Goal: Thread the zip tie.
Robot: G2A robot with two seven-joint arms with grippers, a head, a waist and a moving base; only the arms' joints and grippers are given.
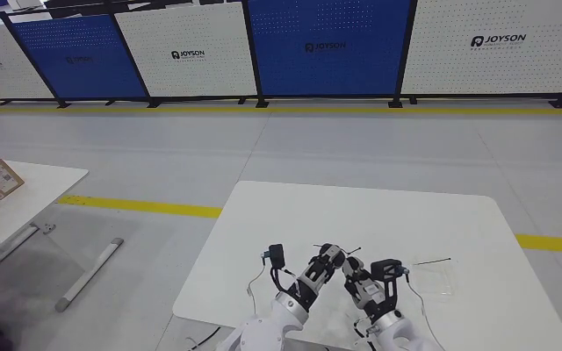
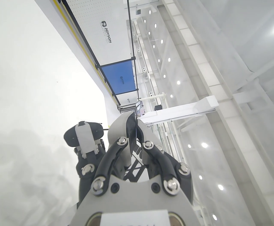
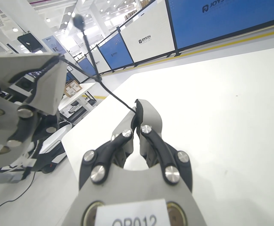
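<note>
A thin black zip tie (image 3: pixel 113 95) runs up from my right gripper (image 3: pixel 136 111), which is shut on one end. It crosses itself at a junction, and one part ends in the blurred head (image 3: pixel 78 19) close to the camera. Another strand leads to my left gripper (image 3: pixel 58 56), which pinches it. In the left wrist view the left gripper (image 2: pixel 136 123) is shut on a thin strip, with the right gripper (image 2: pixel 85 134) just beside it. From above, both grippers (image 1: pixel 332 256) (image 1: pixel 356 268) meet over the white table's (image 1: pixel 290 219) middle, holding the zip tie (image 1: pixel 350 252) above it.
A clear plastic tray (image 1: pixel 436 279) with another black zip tie (image 1: pixel 432 261) lies on the table right of the right arm. A second white table (image 1: pixel 35 189) stands far left. Blue and white partition panels (image 1: pixel 325 44) line the back.
</note>
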